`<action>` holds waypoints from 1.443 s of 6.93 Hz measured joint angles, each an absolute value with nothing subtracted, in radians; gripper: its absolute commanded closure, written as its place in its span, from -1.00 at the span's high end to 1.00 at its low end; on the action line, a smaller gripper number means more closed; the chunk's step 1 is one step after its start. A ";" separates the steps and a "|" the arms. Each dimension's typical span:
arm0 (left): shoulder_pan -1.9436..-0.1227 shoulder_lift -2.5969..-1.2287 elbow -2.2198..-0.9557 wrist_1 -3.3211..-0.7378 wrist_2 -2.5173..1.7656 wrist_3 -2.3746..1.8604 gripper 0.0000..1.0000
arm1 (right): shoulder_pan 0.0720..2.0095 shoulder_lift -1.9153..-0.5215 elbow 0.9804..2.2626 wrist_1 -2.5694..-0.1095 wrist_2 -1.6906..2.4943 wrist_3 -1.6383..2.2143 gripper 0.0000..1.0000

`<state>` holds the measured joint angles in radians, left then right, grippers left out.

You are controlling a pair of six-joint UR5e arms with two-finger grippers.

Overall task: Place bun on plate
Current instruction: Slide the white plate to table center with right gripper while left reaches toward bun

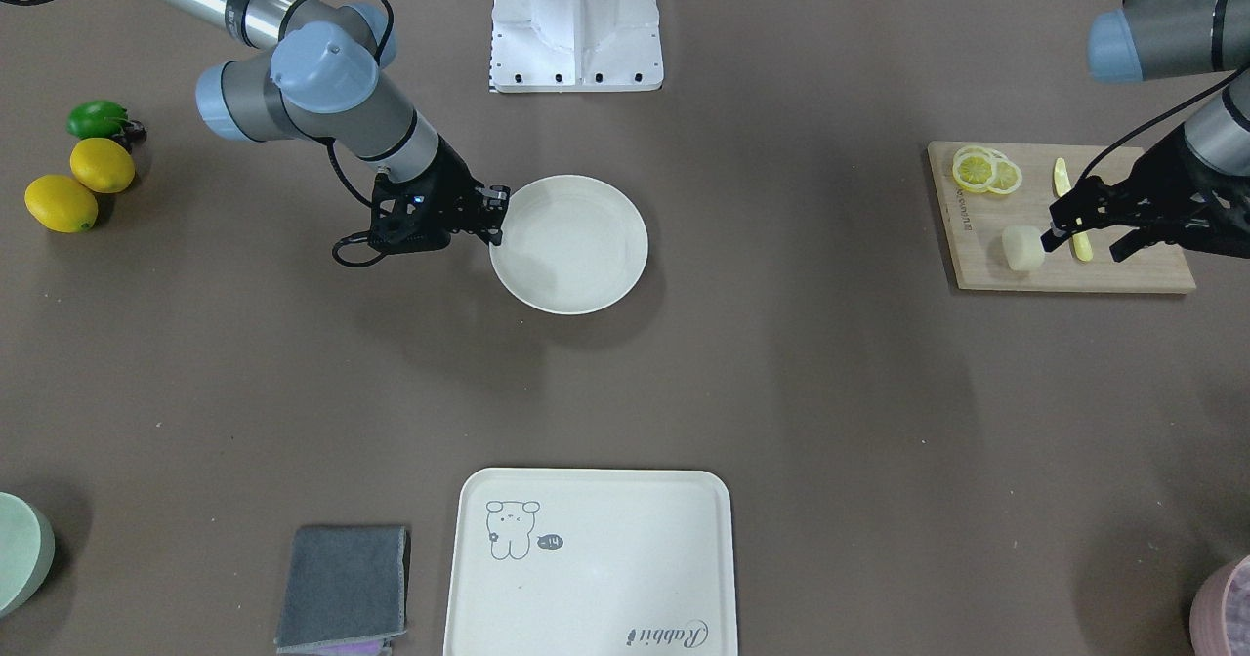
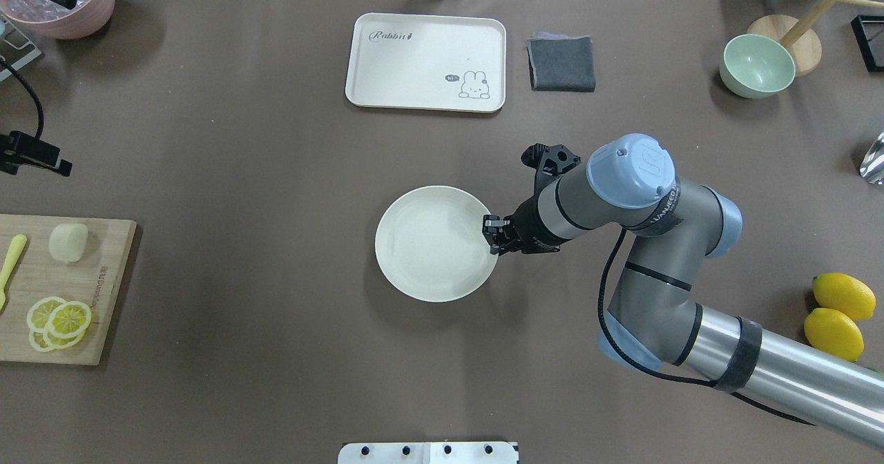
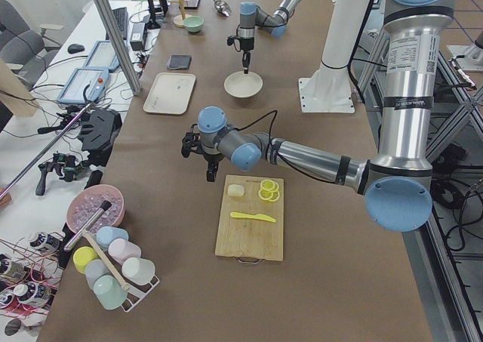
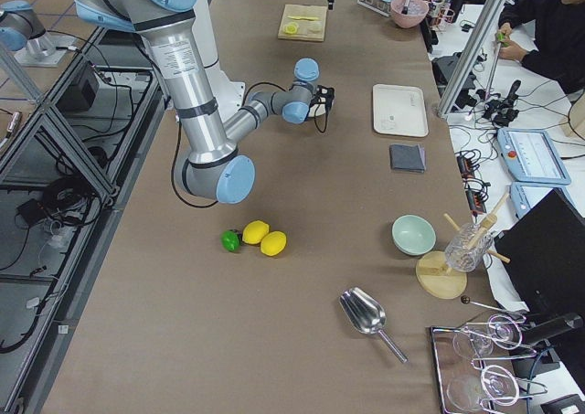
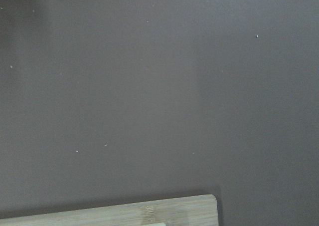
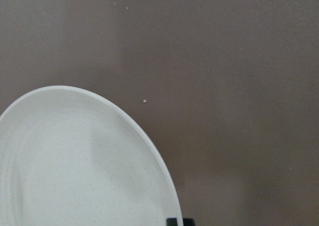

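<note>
The bun [image 1: 1022, 247] sits on the board [image 1: 1074, 277] at the table's left end, not yet picked up. The left gripper [image 1: 1084, 243] hangs just beside it, fingers apart. Next it must drop around the bun and close. The right gripper [image 1: 495, 215] is at the rim of the plate [image 1: 576, 246], mid-table. Its fingers pinch the rim.

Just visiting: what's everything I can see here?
cutting board: one, wooden, robot's left end
bun: one, cream, on board
lemon slices: small pile, yellow, on board
knife: one, yellow, on board
plate: one, off-white, table centre
tray: one, cream, far edge
cloth: one, grey, beside tray
bowl: one, green, far right
lemons: two, yellow, right edge
lime: one, green, beside lemons
left gripper: one, black, above board, near bun
right gripper: one, black, at plate rim
</note>
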<state>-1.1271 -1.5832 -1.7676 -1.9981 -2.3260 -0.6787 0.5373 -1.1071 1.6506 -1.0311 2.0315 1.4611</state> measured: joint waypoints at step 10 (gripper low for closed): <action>-0.857 -1.409 -1.738 -2.222 -2.046 -0.876 0.49 | 0.493 -1.063 1.622 -1.025 1.963 1.507 0.99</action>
<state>-0.8573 -1.4088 -1.7384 -2.2224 -2.0464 -0.8761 0.4932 -1.0635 1.6216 -1.0252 1.9631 1.5069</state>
